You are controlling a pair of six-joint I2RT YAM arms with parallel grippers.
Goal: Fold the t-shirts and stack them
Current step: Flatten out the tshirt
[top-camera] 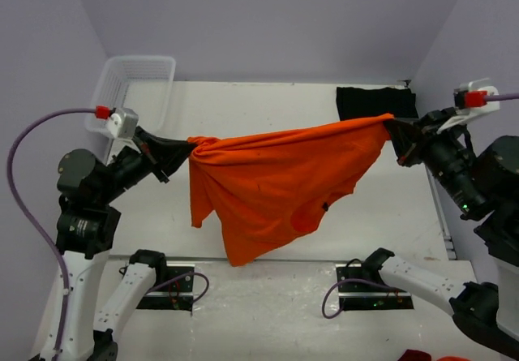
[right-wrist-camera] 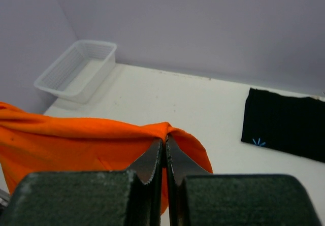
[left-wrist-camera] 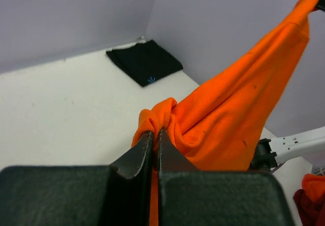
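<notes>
We see the orange shirt lifted and stretched between the 2 arms across the middle of the overhead frame. The left arm comes in from the left edge. Its jaws are pressed together on a bunched corner of the cloth, and the left wrist view shows that knot of orange pinched at the tips, low in the middle of the frame. The right arm reaches in from the right edge, its jaws likewise shut on a fold at the upper right end of the span. The right wrist view shows the orange edge caught between them. From that top line the rest of the shirt hangs in a loose sheet toward the bottom middle, with 1 flap drooping at lower left; we cannot tell whether its lowest point touches the desk. The black shirt lies folded flat on the desk in the upper right, apart from the orange one. A white mesh basket sits in the upper left corner.
</notes>
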